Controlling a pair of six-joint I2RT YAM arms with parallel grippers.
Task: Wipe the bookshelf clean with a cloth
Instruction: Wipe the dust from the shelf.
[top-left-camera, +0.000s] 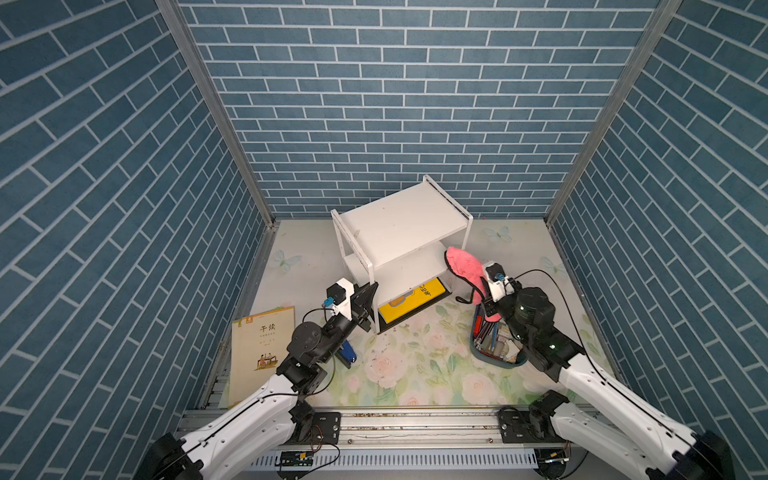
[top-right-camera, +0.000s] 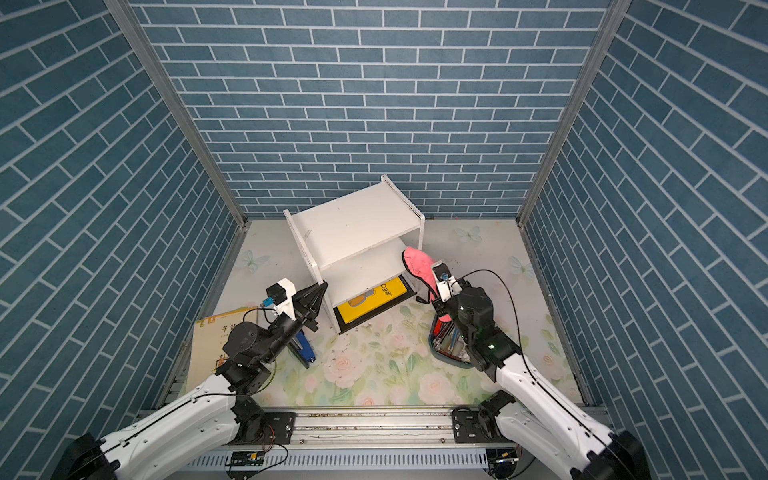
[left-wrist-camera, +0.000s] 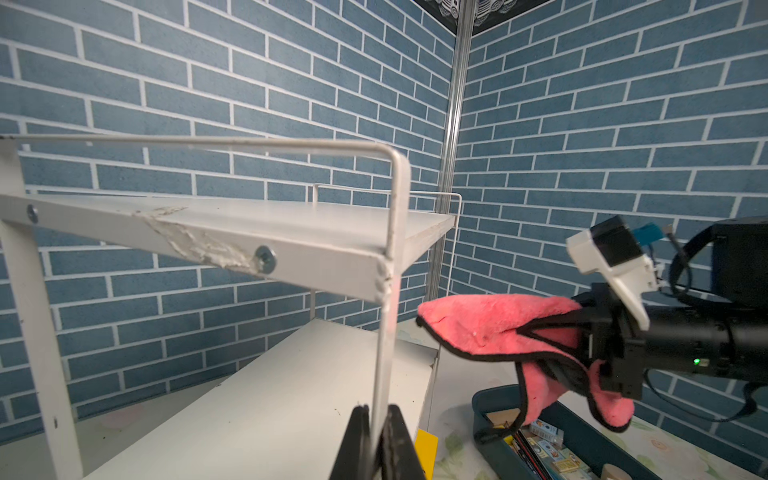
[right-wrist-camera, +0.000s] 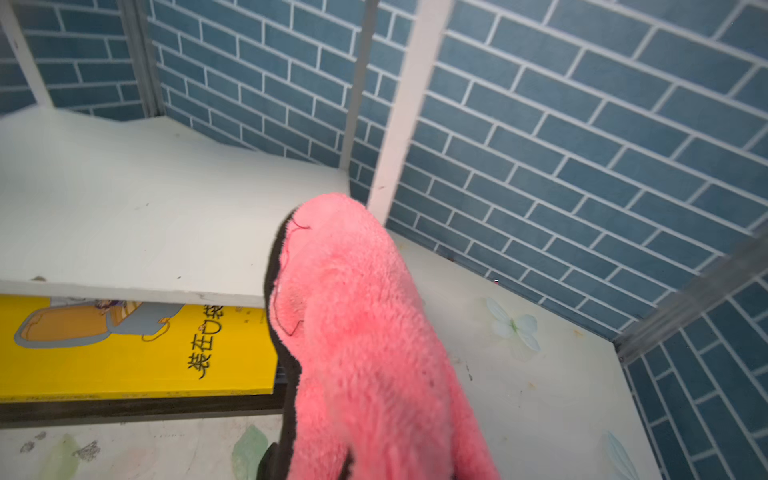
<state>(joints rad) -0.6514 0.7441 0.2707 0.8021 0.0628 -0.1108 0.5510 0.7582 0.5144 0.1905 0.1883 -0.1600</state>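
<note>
- The small white two-tier bookshelf (top-left-camera: 401, 226), with slim side frames and a black base tray, stands at the back of the floral tabletop (top-left-camera: 415, 374).
- The left hand (left-wrist-camera: 377, 415) is clamped on its slim front frame post.
- The right hand (left-wrist-camera: 590, 340) grips the fluffy coral-pink cloth (top-left-camera: 463, 266) with black edging, just beside the lower board's end.

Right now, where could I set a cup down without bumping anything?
The flowered mat between the blue stapler and the bin is bare; so is the top board of the bookshelf. Crowded: a yellow book fills its base tray; the cloth hangs beside it.
</note>
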